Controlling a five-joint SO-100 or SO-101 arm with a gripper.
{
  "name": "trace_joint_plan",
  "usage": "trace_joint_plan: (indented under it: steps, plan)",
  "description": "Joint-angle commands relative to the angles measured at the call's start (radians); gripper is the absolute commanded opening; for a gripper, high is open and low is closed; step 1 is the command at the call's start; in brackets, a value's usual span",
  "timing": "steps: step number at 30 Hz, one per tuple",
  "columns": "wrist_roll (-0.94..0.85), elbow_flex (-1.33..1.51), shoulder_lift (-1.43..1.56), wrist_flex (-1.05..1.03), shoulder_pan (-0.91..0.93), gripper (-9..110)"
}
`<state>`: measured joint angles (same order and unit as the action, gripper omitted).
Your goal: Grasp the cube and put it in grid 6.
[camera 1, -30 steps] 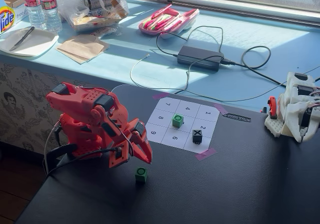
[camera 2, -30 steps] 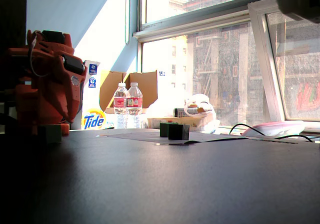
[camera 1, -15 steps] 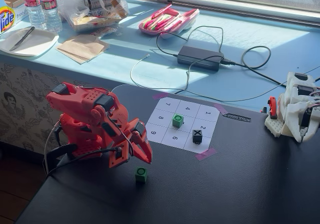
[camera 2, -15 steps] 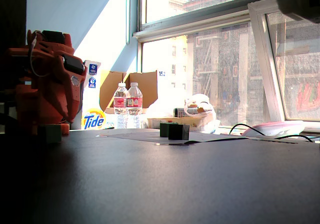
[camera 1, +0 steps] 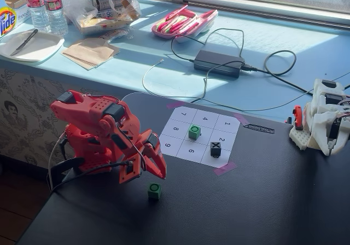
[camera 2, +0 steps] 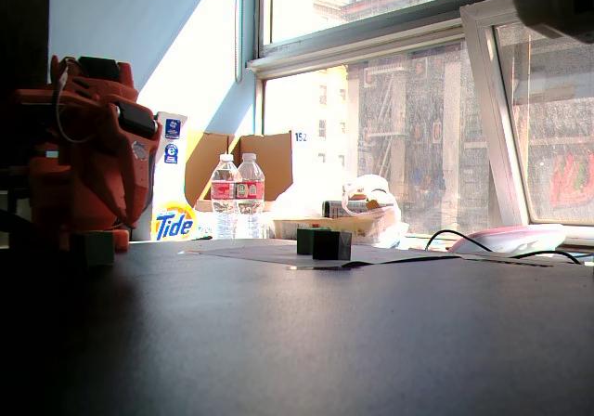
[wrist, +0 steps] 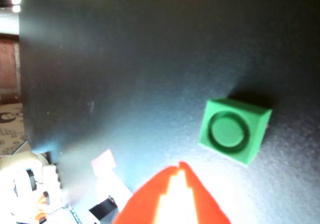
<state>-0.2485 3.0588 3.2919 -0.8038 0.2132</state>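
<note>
A bright-green cube (camera 1: 155,190) with a dark ring on top sits on the black table, off the sheet; it also shows in the wrist view (wrist: 234,130). A second green cube (camera 1: 194,131) stands on the middle cell of the numbered sheet. Grid 6 (camera 1: 191,151) is bare, in the sheet's near row. My red gripper (camera 1: 162,175) is shut and empty, its tip low over the table just above and right of the loose cube, not touching it. In the wrist view the gripper (wrist: 181,166) is a closed point left of and below the cube.
A black cube marked X (camera 1: 216,149) stands on the sheet's right near corner, beside grid 6. A white arm (camera 1: 322,116) sits at the table's right edge. Cables, a power brick (camera 1: 217,63), bottles and clutter lie on the blue surface behind.
</note>
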Motion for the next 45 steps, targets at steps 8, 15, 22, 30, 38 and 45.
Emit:
trace_joint_plan:
  steps: [8,15,22,30,38,45]
  plan:
    - [-0.014,0.072,0.008,-0.005,-0.006,5]
    - [-0.017,0.072,0.008,-0.006,-0.003,5]
    - [-0.031,0.035,0.008,-0.003,0.003,5]
    - [-0.012,-0.339,-0.175,-0.179,0.002,8]
    - [-0.084,-0.854,-0.574,-0.518,0.057,12]
    - [-0.295,-0.712,-0.723,-0.403,0.279,19]
